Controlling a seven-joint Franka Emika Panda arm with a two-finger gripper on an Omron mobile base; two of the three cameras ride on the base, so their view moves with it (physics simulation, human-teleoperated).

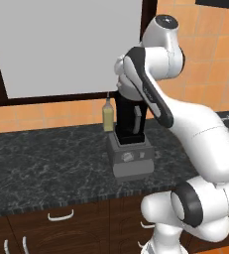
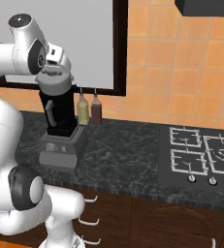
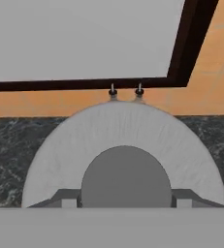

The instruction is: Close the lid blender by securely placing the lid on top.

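The gripper (image 3: 125, 202) is pinching the lid (image 3: 123, 140) by its darker knob with its 2 fingers, holding it tilted, its near edge lower, directly over the blender (image 2: 60, 126) jar, probably to seat it.

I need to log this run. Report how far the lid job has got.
Looks done: the lid is off the counter and sits at the top of the blender jar. In hand: the gripper is right over the lid, its fingers flanking the darker knob; whether they grip it is unclear. Left: confirm the lid is fully seated, then release and lift away.
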